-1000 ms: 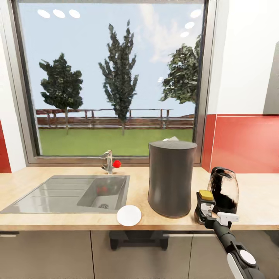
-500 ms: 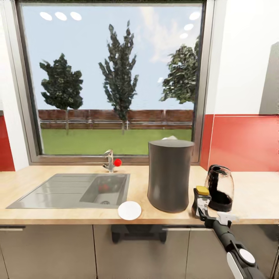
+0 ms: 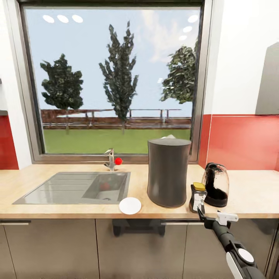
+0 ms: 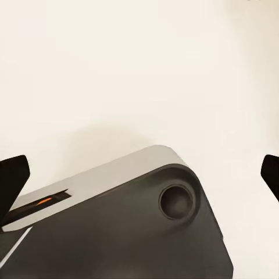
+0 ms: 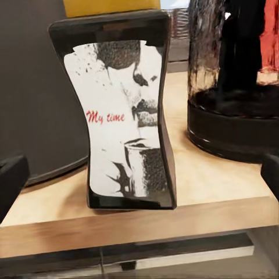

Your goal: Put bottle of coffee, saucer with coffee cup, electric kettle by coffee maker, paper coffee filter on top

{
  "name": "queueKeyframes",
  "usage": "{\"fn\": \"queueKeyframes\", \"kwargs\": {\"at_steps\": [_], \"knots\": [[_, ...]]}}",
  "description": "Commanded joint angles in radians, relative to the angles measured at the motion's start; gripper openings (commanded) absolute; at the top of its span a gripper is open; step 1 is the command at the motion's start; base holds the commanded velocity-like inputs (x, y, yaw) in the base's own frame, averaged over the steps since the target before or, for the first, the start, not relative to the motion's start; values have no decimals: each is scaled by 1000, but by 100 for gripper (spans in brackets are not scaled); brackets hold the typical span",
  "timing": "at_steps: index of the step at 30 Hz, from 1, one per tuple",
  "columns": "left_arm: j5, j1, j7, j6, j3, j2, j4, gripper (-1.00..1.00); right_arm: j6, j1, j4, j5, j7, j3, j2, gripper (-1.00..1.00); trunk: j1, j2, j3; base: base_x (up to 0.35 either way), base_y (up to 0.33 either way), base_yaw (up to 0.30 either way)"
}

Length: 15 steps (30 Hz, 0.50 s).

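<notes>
1. Kitchen countertop [image 3: 252,193]: light wood-grain, with a steel sink [image 3: 77,188] set in it.
2. Coffee maker [image 3: 168,172]: dark grey cylinder, upright; a white scrap shows at its top.
3. Bottle of coffee [image 3: 198,197]: yellow lid, upright at the counter's front edge, between coffee maker and electric kettle [image 3: 216,185].
4. Saucer [image 3: 130,205]: white, bare, near the sink.
5. Right gripper [image 3: 204,216]: fingers apart, just off the bottle.
6. Left gripper [image 4: 139,174]: fingers apart, holding nothing.

Bright, even daylight pours through the window [image 3: 112,81], whose glass reflects oval ceiling lights along its top. The coffee maker [image 3: 168,172] throws only a faint shadow on the countertop [image 3: 46,182]. Both wrist views are soft and slightly blurred up close.
</notes>
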Motion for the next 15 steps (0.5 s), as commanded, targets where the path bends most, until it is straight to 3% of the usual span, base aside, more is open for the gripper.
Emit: {"fn": "queueKeyframes", "kwargs": {"at_steps": [1,7,11,15], "knots": [[1,0,-7,1,8,0,-1,100,18,-1,1,-10,8,-1,-1,100,0,-1,-1,-4,0,0],[-2,0,-7,1,8,1,-1,100,146,-1,1,-10,19,3,-10,100,0,-1,-1,0,0,0],[-11,0,-7,1,9,1,-2,100,306,-1,-21,-5,34,6,-24,100,0,-1,-1,0,0,0],[-22,0,-7,1,9,0,-2,100,402,0,-29,23,44,7,-37,100,0,-1,-1,0,0,0]]}}
